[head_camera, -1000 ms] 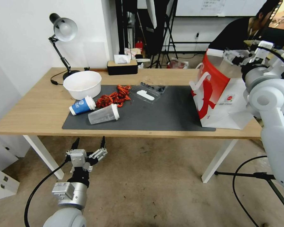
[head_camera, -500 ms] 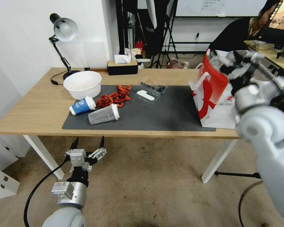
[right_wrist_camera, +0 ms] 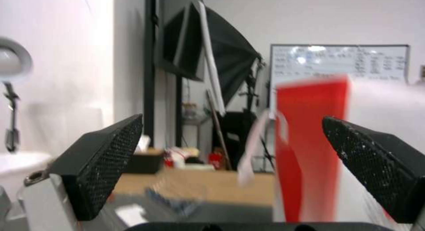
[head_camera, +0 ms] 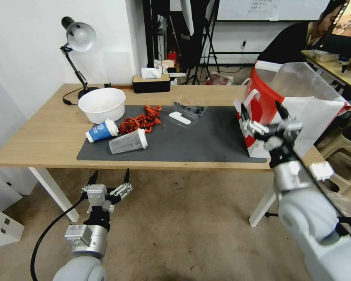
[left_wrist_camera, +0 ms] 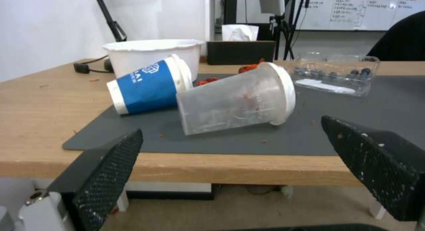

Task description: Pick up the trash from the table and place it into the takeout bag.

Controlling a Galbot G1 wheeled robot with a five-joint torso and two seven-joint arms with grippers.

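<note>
Both jaws spread, right gripper lowered beside takeout bag

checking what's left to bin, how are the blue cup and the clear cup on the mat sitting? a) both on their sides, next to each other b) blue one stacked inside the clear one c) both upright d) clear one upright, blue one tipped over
a: the blue cup and the clear cup both lie on their sides, next to each other on the mat, white lids on.

White wall, grey desk lamp, whiteboard, scuffed beige floor
</note>
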